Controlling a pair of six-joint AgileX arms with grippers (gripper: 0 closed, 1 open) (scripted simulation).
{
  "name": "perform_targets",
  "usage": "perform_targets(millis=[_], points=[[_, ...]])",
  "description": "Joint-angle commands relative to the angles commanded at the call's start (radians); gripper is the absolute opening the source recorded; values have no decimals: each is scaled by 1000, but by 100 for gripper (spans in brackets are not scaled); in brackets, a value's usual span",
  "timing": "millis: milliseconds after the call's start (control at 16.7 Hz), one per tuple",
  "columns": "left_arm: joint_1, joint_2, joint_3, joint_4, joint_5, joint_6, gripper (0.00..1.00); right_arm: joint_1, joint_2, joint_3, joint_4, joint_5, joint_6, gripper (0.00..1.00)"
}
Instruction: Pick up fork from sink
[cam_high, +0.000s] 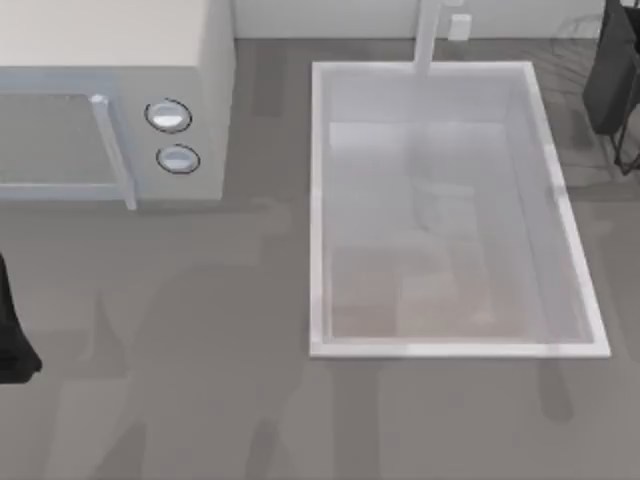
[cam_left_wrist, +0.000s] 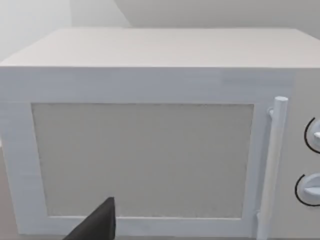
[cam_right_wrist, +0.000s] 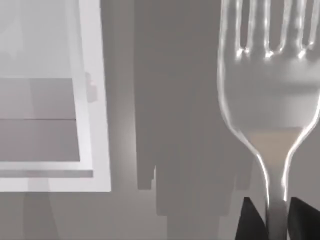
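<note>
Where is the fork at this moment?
In the right wrist view, the fork is held by its handle in the right gripper, outside the sink.

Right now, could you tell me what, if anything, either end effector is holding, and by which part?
The right end effector holds the fork by its handle, just below the head.
</note>
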Motion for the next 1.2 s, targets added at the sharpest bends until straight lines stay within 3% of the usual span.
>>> perform_targets(millis=[420, 780, 1200], points=[[0, 0, 0, 0, 0, 0, 100, 0, 35, -285, 333, -1, 2, 0], [0, 0, 0, 0, 0, 0, 100, 0, 43, -331, 381, -1, 2, 0], [0, 0, 0, 0, 0, 0, 100, 0, 43, -331, 381, -1, 2, 53]])
